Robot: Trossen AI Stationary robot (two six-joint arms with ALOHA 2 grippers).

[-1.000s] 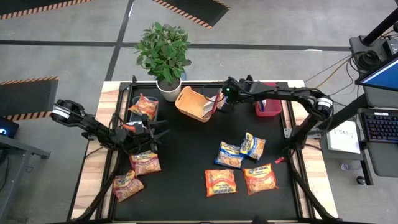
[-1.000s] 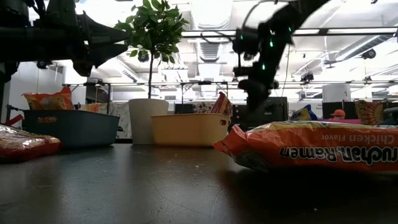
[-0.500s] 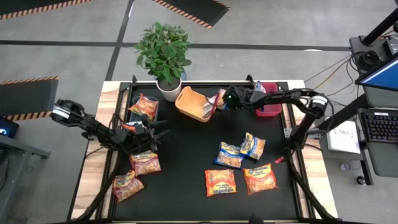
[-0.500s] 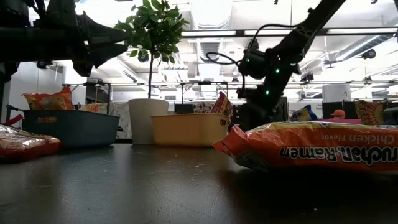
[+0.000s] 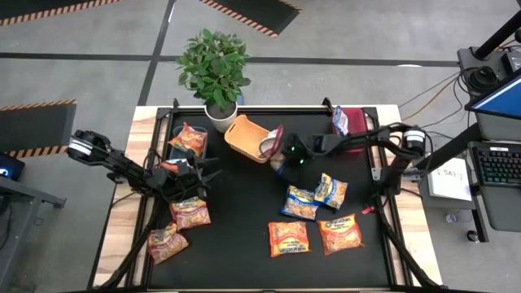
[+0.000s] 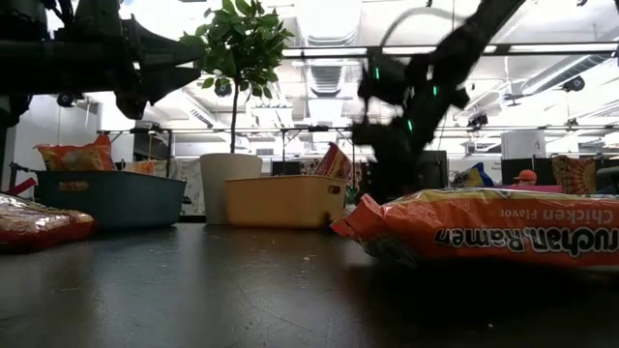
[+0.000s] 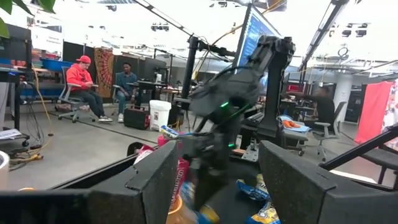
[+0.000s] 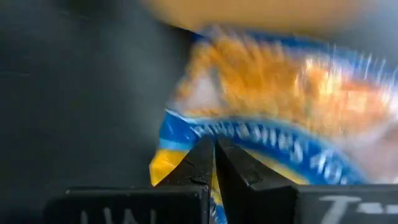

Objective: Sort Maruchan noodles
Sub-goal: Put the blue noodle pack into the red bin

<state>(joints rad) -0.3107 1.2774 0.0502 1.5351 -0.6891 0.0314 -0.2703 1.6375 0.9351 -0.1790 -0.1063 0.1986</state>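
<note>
Right gripper (image 5: 282, 157) has moved since the earlier frames: from over the far edge between the orange bin (image 5: 247, 137) and red bin (image 5: 351, 130) it has come down and inward, now low over the black mat (image 5: 236, 212) just in front of the orange bin. Its fingers are pressed together on a blue-and-yellow noodle packet (image 8: 273, 118); the packet is gripped. The orange bin has shifted and turned slightly; a pinkish packet (image 5: 270, 141) leans in its near corner.

Left gripper (image 5: 210, 177) unchanged, fingers spread, hovering at the mat's left side above an orange packet (image 5: 190, 212); a second orange packet (image 5: 166, 242) lies near the left front corner, a third (image 5: 188, 139) in the teal bin (image 5: 177, 130).

Two blue-and-yellow packets (image 5: 314, 196) lie right of centre, two orange ones (image 5: 316, 235) near the front edge. Mat centre and the left-front middle are open. Potted plant (image 5: 215, 69) stands at the far edge.
</note>
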